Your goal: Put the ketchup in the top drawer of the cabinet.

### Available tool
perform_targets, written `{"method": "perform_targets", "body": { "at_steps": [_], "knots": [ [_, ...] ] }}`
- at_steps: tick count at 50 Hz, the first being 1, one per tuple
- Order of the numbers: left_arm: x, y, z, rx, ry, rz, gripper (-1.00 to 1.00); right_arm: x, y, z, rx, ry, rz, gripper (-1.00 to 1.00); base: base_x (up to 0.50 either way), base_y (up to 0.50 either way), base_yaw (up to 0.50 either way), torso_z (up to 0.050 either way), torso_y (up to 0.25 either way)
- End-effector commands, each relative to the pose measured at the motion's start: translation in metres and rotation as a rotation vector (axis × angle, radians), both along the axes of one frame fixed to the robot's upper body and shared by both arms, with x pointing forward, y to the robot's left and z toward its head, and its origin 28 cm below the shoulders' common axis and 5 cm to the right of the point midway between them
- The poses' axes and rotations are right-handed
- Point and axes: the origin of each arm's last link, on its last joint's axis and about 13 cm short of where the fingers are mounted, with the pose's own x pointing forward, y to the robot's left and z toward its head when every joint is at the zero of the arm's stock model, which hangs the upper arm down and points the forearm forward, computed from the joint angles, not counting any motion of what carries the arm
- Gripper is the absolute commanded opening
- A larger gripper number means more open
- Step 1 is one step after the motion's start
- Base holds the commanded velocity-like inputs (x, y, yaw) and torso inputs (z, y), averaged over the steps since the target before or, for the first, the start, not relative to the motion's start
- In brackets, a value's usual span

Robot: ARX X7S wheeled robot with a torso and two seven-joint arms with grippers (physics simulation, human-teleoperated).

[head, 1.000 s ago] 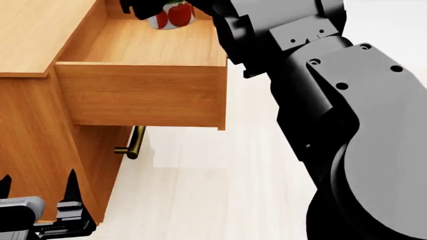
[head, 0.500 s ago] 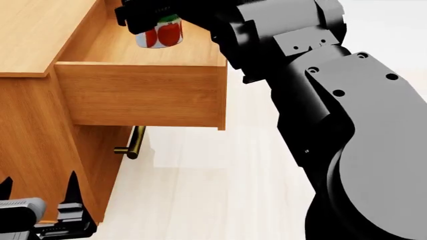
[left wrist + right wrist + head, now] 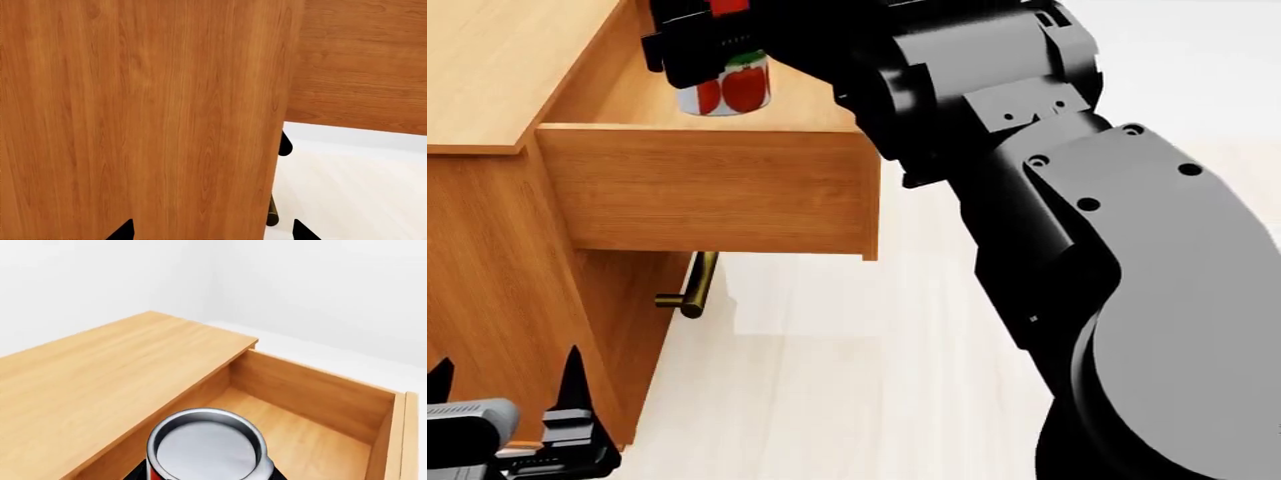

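Overhead, ketchup (image 3: 726, 88) hangs within open top drawer (image 3: 714, 190).

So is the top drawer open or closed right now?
Open. The top drawer sticks out from the cabinet, and its wooden inside shows from above, with the ketchup held over it.

You're working in bright, even, diffuse light with no glare. Everything renders sharp, with no blur or edge distortion. Soft shadow lies under the top drawer (image 3: 714, 190), below your right gripper (image 3: 701, 45); the ketchup (image 3: 205, 450) lid shows a mild sheen.
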Motion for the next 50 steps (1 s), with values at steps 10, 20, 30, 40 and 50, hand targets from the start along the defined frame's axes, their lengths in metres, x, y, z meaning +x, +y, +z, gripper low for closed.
{"method": "perform_targets", "body": {
  "at_steps": [10, 20, 30, 40, 50],
  "knots": [
    [0.001, 0.001, -0.002, -0.001, 0.004, 0.002, 1.00, 0.002, 0.001, -0.008, -0.019, -0.018, 0.016, -1.00, 0.00, 0.00, 0.00, 0.000, 0.000],
    [0.001, 0.000, -0.002, 0.001, 0.007, 0.000, 1.00, 0.004, -0.001, -0.018, -0.025, -0.002, 0.011, -1.00, 0.00, 0.00, 0.00, 0.000, 0.000],
    [0.002, 0.000, -0.003, 0.004, 0.009, 0.002, 1.00, 0.004, -0.001, -0.023, -0.020, 0.003, 0.016, -1.00, 0.00, 0.00, 0.00, 0.000, 0.001],
    [0.002, 0.000, -0.004, 0.004, 0.010, 0.004, 1.00, 0.005, -0.001, -0.024, -0.022, 0.005, 0.013, -1.00, 0.00, 0.00, 0.00, 0.000, 0.000],
    [0.002, 0.000, -0.004, 0.002, 0.012, 0.005, 1.00, 0.005, -0.002, -0.029, -0.027, 0.012, 0.012, -1.00, 0.00, 0.00, 0.00, 0.000, 0.000]
  ]
}}
